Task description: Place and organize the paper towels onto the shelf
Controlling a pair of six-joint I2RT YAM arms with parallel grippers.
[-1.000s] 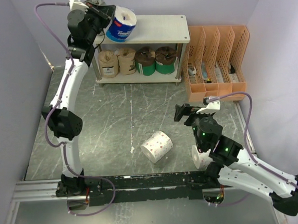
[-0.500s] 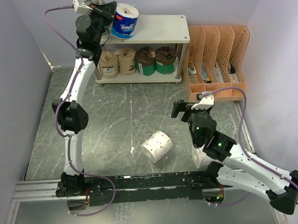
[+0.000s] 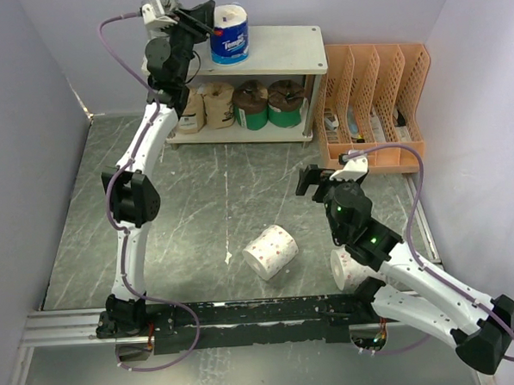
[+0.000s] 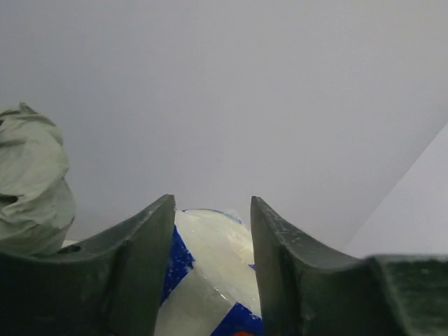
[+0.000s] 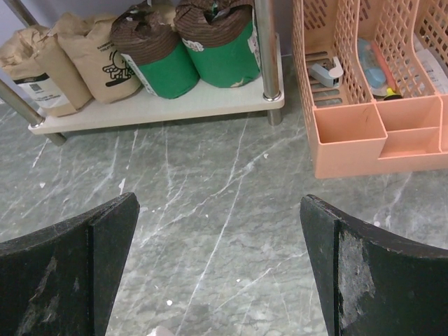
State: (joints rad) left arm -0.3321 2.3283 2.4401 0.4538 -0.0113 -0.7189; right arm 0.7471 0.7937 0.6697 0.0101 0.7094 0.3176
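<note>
1. Blue-and-white roll [image 3: 230, 34] stands upright at the left end of the shelf [image 3: 288, 51] top board. Left gripper [image 4: 210, 204] jaws flank it; I can't tell if clamped or loose.
2. Right gripper [image 5: 218, 210] is wide open and empty, likely staged for the dotted roll [image 3: 271, 251].

The overhead view is lit evenly and softly from above; only faint shadows are cast on the worktop [image 3: 197, 204] under the shelf [image 3: 284, 49] at 12 o'clock. In the left wrist view, the left pincer [image 4: 211, 203] is rendered dark and soft at 6 o'clock, and the wrapped roll [image 4: 210, 280] within it is slightly blurred. In the right wrist view, the right pincer [image 5: 217, 203] is shown dark at 7 and 5 o'clock, while the worktop veins are kept sharp.
</note>
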